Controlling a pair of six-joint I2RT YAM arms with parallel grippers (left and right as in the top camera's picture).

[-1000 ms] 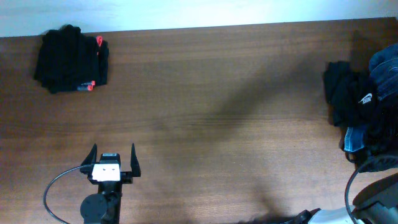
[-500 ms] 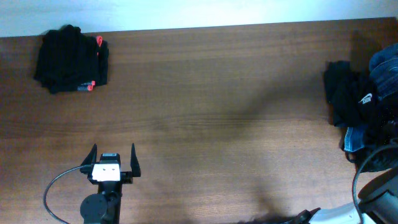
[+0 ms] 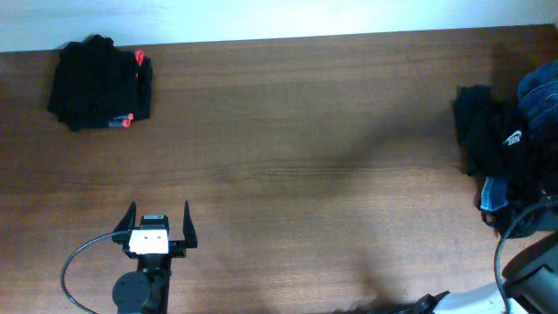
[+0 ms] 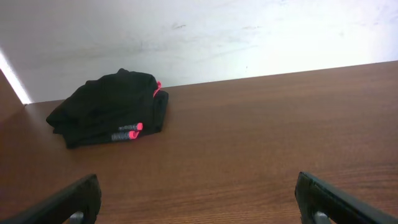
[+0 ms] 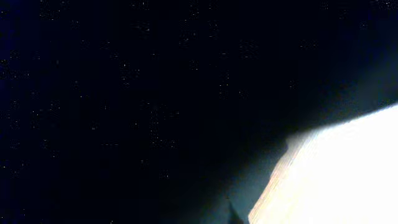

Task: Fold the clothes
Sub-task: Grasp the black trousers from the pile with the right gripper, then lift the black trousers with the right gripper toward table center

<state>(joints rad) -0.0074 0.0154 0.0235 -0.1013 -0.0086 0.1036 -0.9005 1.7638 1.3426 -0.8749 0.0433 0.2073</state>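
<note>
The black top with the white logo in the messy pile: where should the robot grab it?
Pinch the black top at its loose edge nearest the middle of the table, coming down from above. There it spreads onto bare wood, clear of other clothes. Its far side is bunched against the blue jeans and the rest of the pile, so gripping there would probably drag several pieces.

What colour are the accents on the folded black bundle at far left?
Pinkish-red accents, clearest in the left wrist view.

Clothes pile (image 3: 495,139) partly off-frame
</note>
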